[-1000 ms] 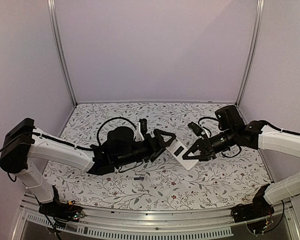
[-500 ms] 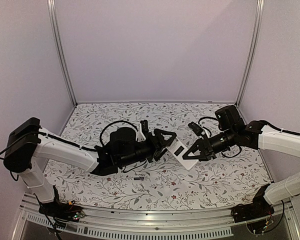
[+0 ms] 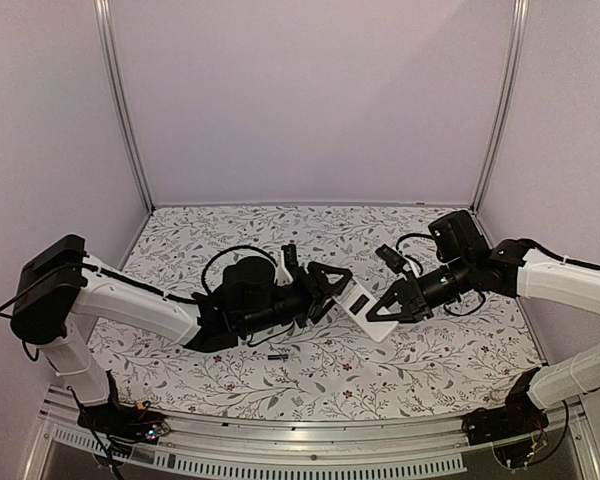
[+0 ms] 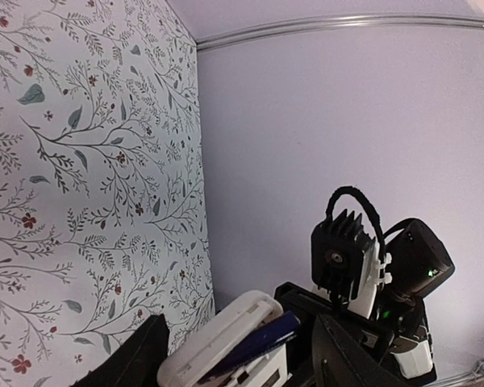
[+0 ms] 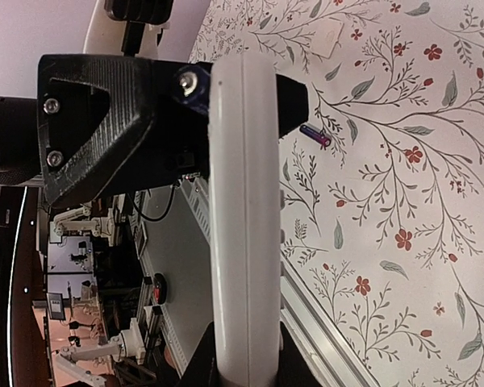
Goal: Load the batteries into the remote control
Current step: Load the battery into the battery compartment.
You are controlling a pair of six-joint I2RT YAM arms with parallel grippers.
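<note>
Since 1 s ago L gripper [image 3: 327, 284] has crept right to the remote control [image 3: 364, 316] & its jaws have narrowed. Its fingers now flank the remote's end; can't tell if they grip. R gripper [image 3: 380, 306] is clamped on the remote's other end, holding it tilted above desk [image 3: 430, 360] centre, white back up. At its recess [image 3: 358, 301] lies a dark-blue battery [image 4: 254, 343], seated or not unclear. 2nd battery [image 3: 277, 355] lies on desk twd near edge, apart from both grippers.
</note>
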